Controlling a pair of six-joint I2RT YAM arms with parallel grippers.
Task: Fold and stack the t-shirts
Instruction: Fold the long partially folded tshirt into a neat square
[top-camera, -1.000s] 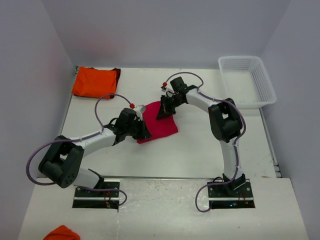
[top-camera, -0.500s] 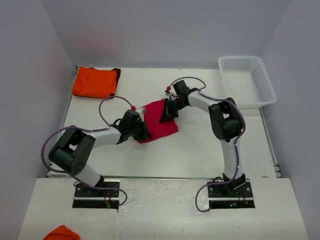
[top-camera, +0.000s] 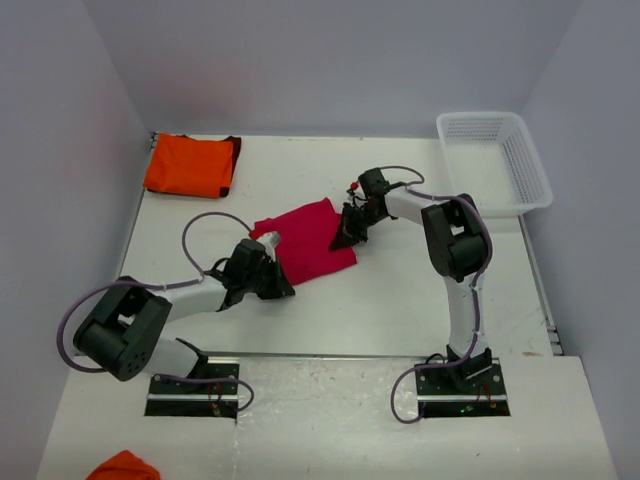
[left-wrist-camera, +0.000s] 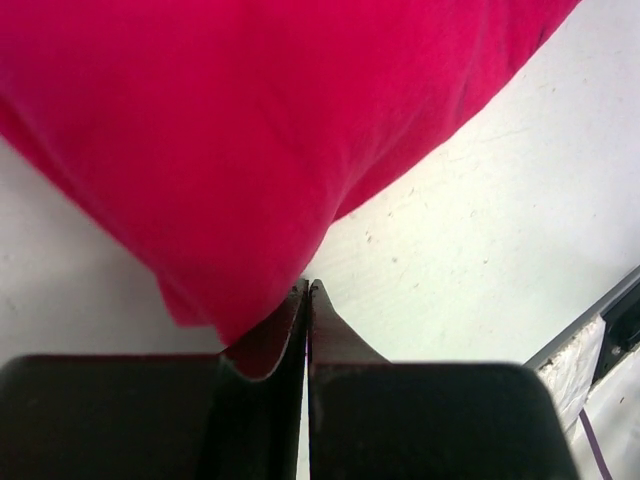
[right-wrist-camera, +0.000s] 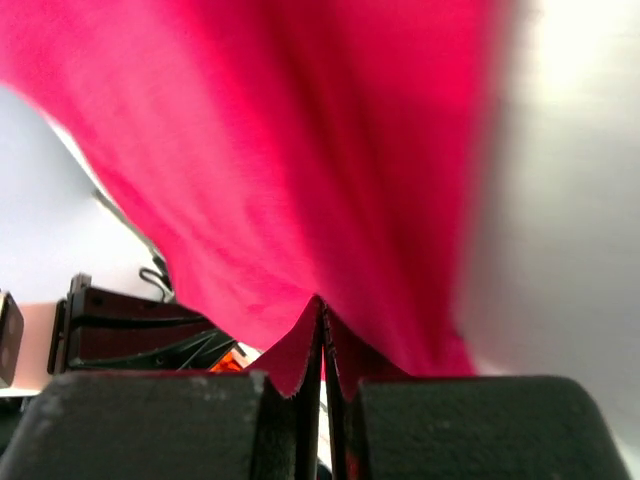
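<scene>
The crimson-pink t-shirt (top-camera: 308, 238) lies in a flat folded shape at the table's middle. My left gripper (top-camera: 281, 288) is low at its near-left corner, with jaws shut at the cloth edge; in the left wrist view (left-wrist-camera: 307, 290) the shirt (left-wrist-camera: 250, 130) overlaps the left finger. My right gripper (top-camera: 346, 237) is at the shirt's right edge. In the right wrist view (right-wrist-camera: 322, 308) it is shut on the shirt (right-wrist-camera: 290, 160), which drapes from the tips. The orange t-shirt (top-camera: 190, 165) with its dark maroon edge lies folded at the far left corner.
A white lattice basket (top-camera: 497, 160) stands at the far right. Walls close the table on the left, back and right. Another orange cloth (top-camera: 125, 466) lies on the near ledge at bottom left, behind the arm bases.
The left gripper has drawn back toward the near left and the right gripper has moved right. The pink shirt between them is now spread wider and flatter.
</scene>
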